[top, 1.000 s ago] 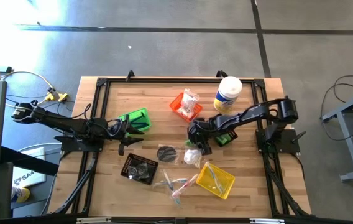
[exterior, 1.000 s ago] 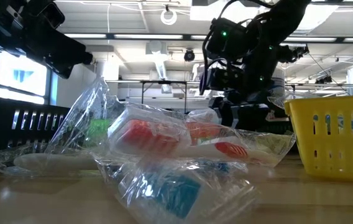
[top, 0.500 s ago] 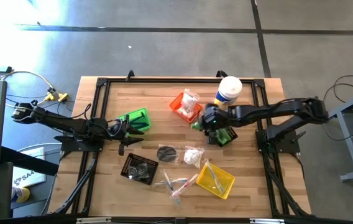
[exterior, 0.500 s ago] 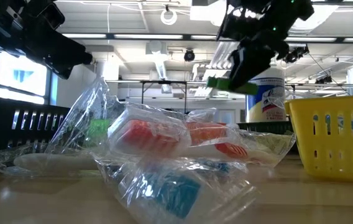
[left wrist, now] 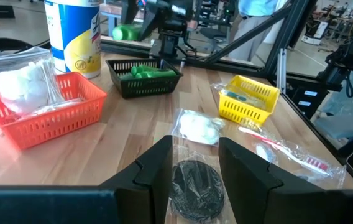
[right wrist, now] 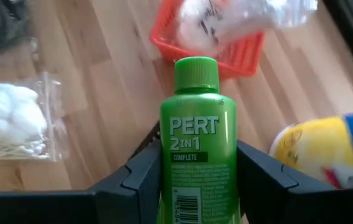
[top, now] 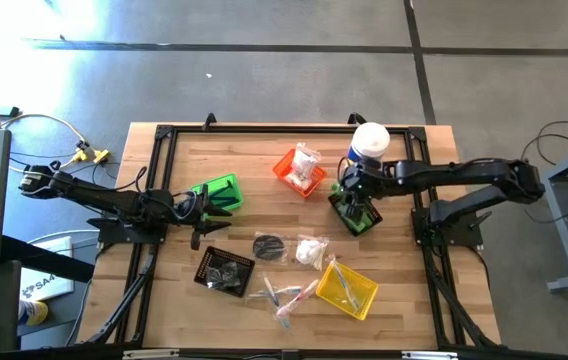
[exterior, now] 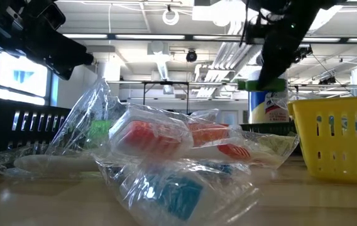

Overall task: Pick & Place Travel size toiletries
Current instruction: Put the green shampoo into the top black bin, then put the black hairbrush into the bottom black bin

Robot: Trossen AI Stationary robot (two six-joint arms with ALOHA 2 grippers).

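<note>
Right gripper (right wrist: 196, 180) pinches a green bottle (right wrist: 196, 143), long axis running out ahead of the fingers, cap forward. It hangs above the dark bin (top: 356, 215) beside the canister (top: 369, 140). Left gripper (left wrist: 192, 168) spread, idle by the green bin (top: 219, 190).

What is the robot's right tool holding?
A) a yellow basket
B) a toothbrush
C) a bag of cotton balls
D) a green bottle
D: in the right wrist view the right tool is shut on a green bottle that sits between its two dark fingers, above the wooden table.
</note>
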